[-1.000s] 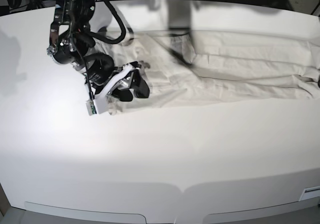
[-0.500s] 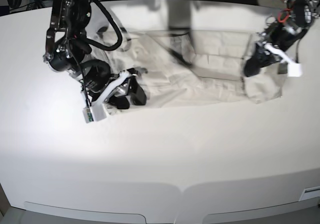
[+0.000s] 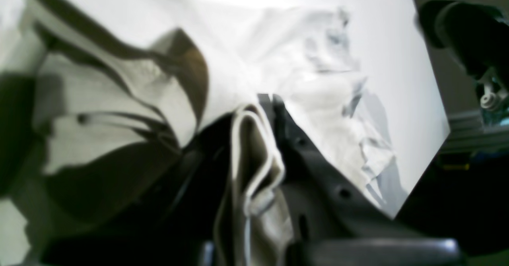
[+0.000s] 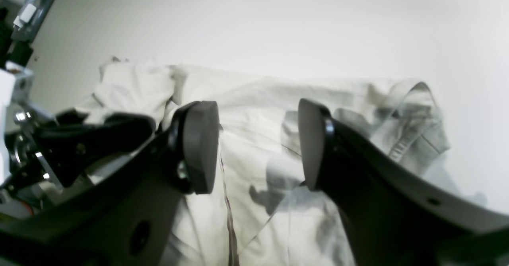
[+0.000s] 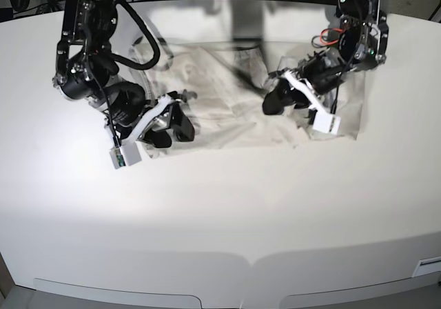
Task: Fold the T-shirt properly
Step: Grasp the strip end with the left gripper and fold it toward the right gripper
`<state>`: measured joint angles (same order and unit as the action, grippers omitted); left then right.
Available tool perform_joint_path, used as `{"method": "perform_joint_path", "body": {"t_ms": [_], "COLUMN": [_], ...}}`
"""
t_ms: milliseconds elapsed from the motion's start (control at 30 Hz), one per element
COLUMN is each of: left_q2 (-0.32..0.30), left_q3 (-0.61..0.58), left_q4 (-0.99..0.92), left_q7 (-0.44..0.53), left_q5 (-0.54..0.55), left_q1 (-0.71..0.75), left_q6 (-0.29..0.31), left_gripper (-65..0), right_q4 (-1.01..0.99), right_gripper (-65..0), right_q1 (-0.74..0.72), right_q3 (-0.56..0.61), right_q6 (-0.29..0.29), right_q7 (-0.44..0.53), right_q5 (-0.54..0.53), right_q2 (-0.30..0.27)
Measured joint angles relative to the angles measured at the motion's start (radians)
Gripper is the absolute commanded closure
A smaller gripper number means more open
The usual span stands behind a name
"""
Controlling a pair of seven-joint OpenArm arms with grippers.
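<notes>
The pale T-shirt [image 5: 227, 112] lies wrinkled across the back half of the white table, with its right end lifted and doubled over towards the middle. My left gripper [image 5: 274, 103] is shut on a folded edge of the T-shirt [image 3: 254, 154], which is pinched between its dark fingers [image 3: 306, 154]. My right gripper [image 5: 171, 125] hovers well above the shirt's left end, open, with nothing between its pads [image 4: 199, 146]. Under it, the T-shirt [image 4: 258, 95] shows a stitched hem at the right.
The white table [image 5: 227, 212] runs wide in front of the shirt, with its curved front edge near the bottom. A small label [image 5: 428, 265] sits at the front right edge. Dark equipment stands beyond the table's back edge.
My left arm has swung in from the far right towards the middle, dragging the shirt's right end over the rest. My right gripper has drifted slightly left and stays open.
</notes>
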<state>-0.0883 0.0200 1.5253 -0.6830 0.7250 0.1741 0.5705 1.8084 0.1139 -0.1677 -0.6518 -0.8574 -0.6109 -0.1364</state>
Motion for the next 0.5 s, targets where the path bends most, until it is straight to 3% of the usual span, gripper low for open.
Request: {"method": "perform_joint_path", "body": {"t_ms": [100, 167, 367, 500], "left_q2": [0.003, 0.008, 0.058, 0.053], "left_q3": [-0.026, -0.037, -0.042, -0.041], "left_q4": [0.0, 0.0, 0.013, 0.105], "left_q7": [-0.001, -0.012, -0.114, -0.132], "left_q5": [-0.002, 0.001, 0.046, 0.037], "left_q1": [-0.022, -0.035, -0.1, -0.119], "left_q6": [0.001, 0.001, 0.029, 0.039], "left_gripper": [-30.2, -40.6, -42.7, -42.7], "right_q4": [0.0, 0.0, 0.0, 0.0], "right_gripper": [-32.1, -32.1, -32.1, -32.1], "right_q1": [0.0, 0.0, 0.0, 0.0], "right_q3": [0.0, 0.0, 0.0, 0.0], "right_q6": [0.0, 0.0, 0.0, 0.0], "right_q7": [0.0, -0.011, -0.015, -0.015], "right_q5": [0.003, 0.003, 0.001, 0.004], "right_q2": [-0.004, -0.005, -0.005, -0.005]}}
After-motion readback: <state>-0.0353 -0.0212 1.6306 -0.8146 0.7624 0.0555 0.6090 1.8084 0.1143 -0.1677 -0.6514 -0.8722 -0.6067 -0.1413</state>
